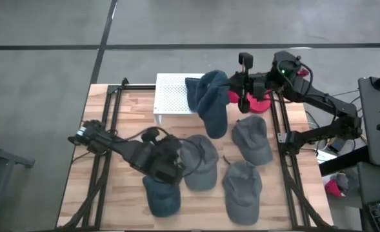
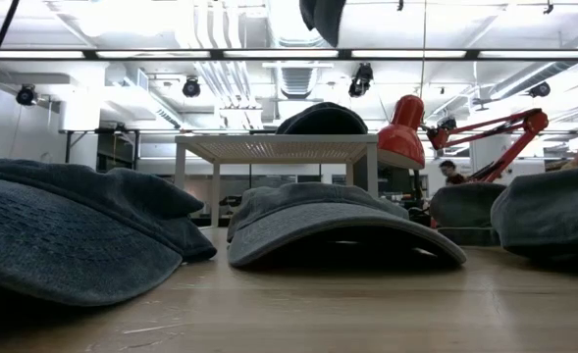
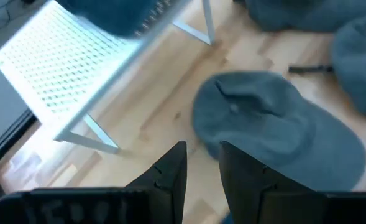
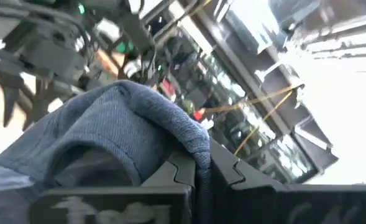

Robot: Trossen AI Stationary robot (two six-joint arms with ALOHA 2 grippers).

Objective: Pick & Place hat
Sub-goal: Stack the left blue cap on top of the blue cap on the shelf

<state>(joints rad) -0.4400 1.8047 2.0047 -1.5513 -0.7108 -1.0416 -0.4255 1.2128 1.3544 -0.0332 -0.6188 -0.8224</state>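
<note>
Above the white rack (image 1: 173, 94), my right fingers (image 4: 198, 171) pinch a blue hat (image 1: 210, 103); my left fingers (image 3: 232, 168) stand slightly apart, empty.

Matt cloth hats (image 1: 248, 187) (denim-like), pale wood table (image 1: 131, 206), perforated rack (image 1: 173, 95)

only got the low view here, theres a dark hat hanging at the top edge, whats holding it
Observer: The right gripper is shut on a fold of that blue hat, as the right wrist view shows.
Operator: where is it over the table
Observer: In the high view it hangs beside the white perforated stand, partly overlapping the stand's edge on the side toward the red lamp.
Operator: and the left arm
Observer: The left gripper hovers over bare wood, next to the crown of a grey hat on the table; its fingers have a narrow gap and hold nothing.
</note>
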